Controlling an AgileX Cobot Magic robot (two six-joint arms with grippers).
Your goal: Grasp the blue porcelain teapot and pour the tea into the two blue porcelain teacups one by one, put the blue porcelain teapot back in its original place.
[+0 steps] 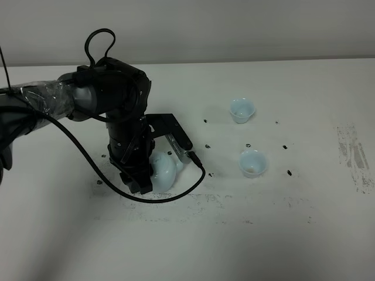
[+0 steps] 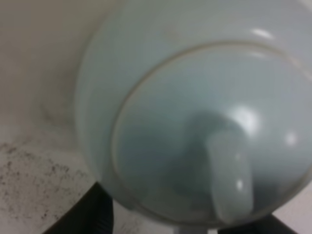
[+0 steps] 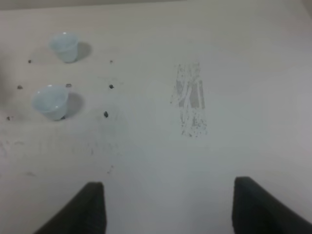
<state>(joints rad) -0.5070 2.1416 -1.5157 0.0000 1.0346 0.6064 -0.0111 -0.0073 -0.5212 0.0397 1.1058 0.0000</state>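
Note:
The blue porcelain teapot (image 1: 165,170) stands on the white table at centre left, partly hidden by my left arm. It fills the left wrist view, where the teapot (image 2: 195,122) shows its lid and knob. My left gripper (image 1: 140,178) is down over its left side, shut on it. The two blue porcelain teacups stand to the right, apart from the teapot: the far teacup (image 1: 242,109) and the near teacup (image 1: 253,162). The right wrist view shows both, far teacup (image 3: 64,46) and near teacup (image 3: 50,101), well away from my open, empty right gripper (image 3: 168,209).
A black cable (image 1: 176,196) hangs in a loop from my left arm in front of the teapot. Small black dots mark the table around the cups. A grey scuffed patch (image 1: 354,158) lies near the right edge. The back wall runs behind the table.

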